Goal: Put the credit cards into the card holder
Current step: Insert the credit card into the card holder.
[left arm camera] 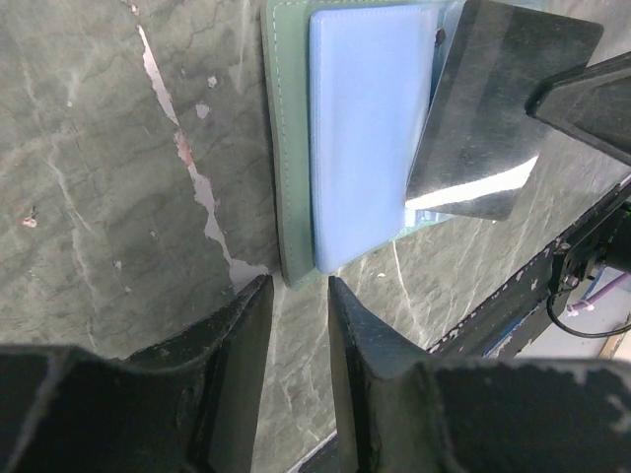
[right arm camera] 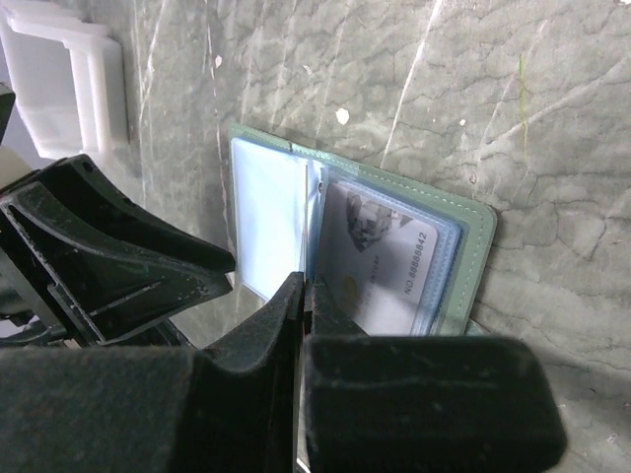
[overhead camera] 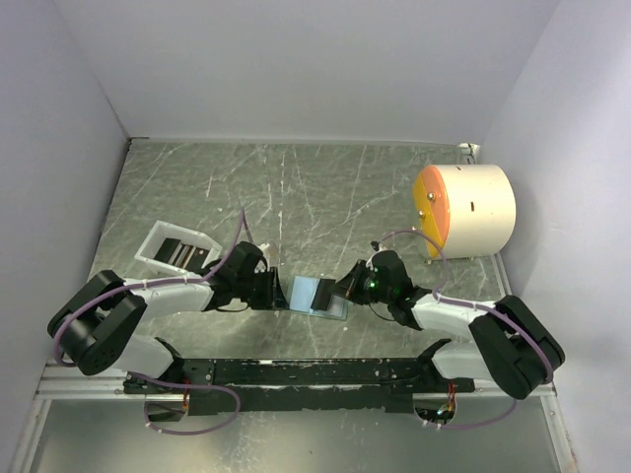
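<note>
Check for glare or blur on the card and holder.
Left wrist: a bright reflection streaks the black card along its lower edge; card holder sharp, left tool soft. Right wrist: right tool dark and blurred up close, holder crisp. Top external: even, soft light.

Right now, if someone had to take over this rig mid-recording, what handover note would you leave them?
The left gripper is open at the edge of the card holder, with nothing between its jaws.
The right gripper is shut on a black card, held tilted over the open holder and not visibly in a pocket.
The holder lies open between the two arms. More dark cards lie in the white tray by the left arm.
Done: one card is in hand at the holder. A pale printed card shows in a clear pocket.
Left: slide this card in, then fetch the tray's cards.
</note>
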`<state>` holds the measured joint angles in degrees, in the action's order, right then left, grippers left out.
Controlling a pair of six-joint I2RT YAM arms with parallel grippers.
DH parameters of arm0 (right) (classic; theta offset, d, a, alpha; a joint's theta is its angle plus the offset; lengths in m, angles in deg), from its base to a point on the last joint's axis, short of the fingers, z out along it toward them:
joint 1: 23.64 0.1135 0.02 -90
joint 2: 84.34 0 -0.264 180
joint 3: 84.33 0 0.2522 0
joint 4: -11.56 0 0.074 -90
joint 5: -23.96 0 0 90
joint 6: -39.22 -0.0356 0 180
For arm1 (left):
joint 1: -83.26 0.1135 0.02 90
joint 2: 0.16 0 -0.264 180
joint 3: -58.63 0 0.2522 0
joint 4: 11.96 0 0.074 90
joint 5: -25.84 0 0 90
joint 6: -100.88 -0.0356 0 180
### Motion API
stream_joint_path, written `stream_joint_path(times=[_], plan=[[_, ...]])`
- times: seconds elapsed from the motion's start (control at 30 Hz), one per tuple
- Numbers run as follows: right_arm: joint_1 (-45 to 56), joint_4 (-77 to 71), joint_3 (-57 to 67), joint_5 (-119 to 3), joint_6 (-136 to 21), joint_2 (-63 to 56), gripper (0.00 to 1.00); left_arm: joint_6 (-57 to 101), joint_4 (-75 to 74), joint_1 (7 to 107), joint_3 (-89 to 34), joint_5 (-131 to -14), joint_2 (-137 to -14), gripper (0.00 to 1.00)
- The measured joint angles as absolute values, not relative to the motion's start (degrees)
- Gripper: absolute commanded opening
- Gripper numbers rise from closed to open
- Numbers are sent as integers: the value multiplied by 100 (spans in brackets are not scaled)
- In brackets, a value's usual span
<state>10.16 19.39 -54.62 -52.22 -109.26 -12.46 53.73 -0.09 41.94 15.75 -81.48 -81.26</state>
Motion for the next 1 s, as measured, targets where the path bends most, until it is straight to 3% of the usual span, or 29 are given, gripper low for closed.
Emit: stream_joint_path(times=[0.4,0.77,1.0], plan=[[1014,2157,-5517,-5088,-10933,-1004,0,5384,-51,4135,1575,-8146,-8157,40],[1009,2203,-5515,-5008,-10922,-704,16,5400,-99,4113,1575,-8144,-8177,39],[1009,2203,-5484,-4997,-10832,-691,8,5400,-134,4109,1575,-8144,-8203,39]])
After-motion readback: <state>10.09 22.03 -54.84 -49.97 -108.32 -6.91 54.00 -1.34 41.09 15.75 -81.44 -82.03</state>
